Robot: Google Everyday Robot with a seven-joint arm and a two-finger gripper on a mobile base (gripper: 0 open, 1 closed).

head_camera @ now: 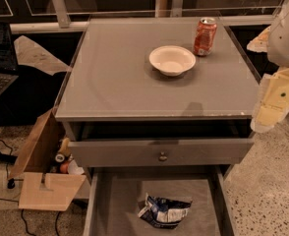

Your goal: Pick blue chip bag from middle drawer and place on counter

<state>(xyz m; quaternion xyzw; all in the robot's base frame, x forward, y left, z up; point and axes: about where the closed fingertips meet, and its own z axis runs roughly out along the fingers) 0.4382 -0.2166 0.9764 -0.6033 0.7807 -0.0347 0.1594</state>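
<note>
I have nothing done yet: the bag lies in the open near drawer, and my pincer, wide open, hangs right of the desk.

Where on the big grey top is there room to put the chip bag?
The counter is bare all along its left half, left of the white bowl, and across the front strip before the bowl. The back right is crowded by the bowl and soda can. The gripper hangs beside the right front corner.
</note>
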